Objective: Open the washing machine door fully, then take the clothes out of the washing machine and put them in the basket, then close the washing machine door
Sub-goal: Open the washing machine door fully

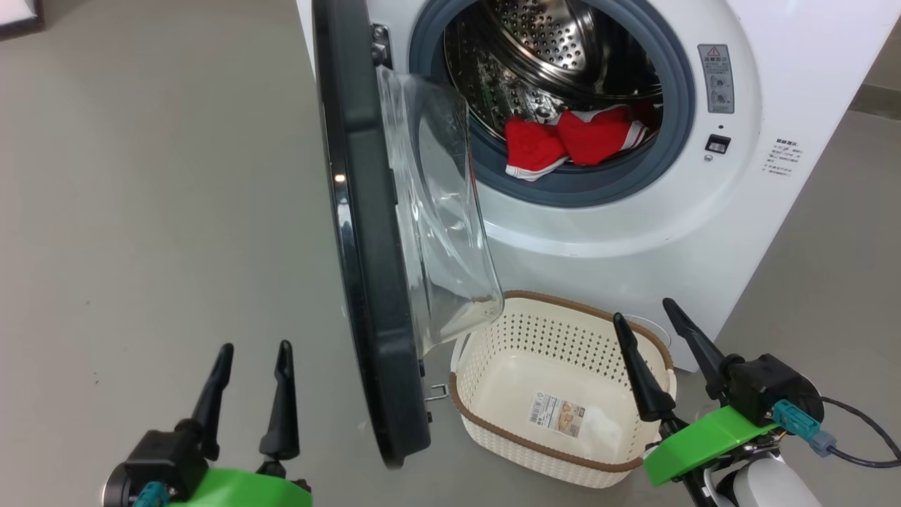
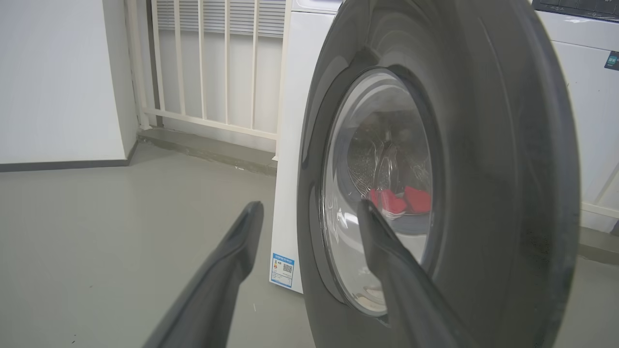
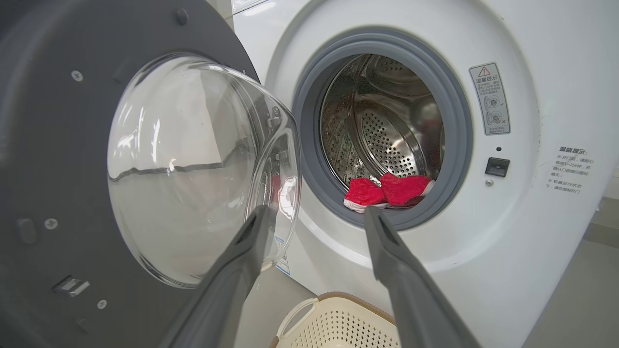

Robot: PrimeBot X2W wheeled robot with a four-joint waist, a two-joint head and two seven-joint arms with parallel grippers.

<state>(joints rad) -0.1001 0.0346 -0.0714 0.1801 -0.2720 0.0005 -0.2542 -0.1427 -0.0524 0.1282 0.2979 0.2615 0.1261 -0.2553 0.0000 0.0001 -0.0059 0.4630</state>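
The washing machine [image 1: 619,239] stands ahead with its door [image 1: 366,267] swung out edge-on toward me, the glass bowl [image 1: 443,225] bulging right. Red clothes [image 1: 570,141] with white trim lie at the front of the steel drum, partly on the grey ring; the right wrist view shows the clothes [image 3: 387,191] too. The cream basket [image 1: 563,394] sits on the floor below the opening, holding nothing but its sticker. My left gripper [image 1: 253,350] is open, left of the door's outer face [image 2: 483,169]. My right gripper [image 1: 644,310] is open above the basket's right side.
Grey floor [image 1: 155,211] spreads wide to the left of the door. A white railing and wall [image 2: 217,72] stand behind the machine. The door's lower edge hangs close to the basket's left handle [image 1: 461,352]. A cable [image 1: 859,436] trails from my right wrist.
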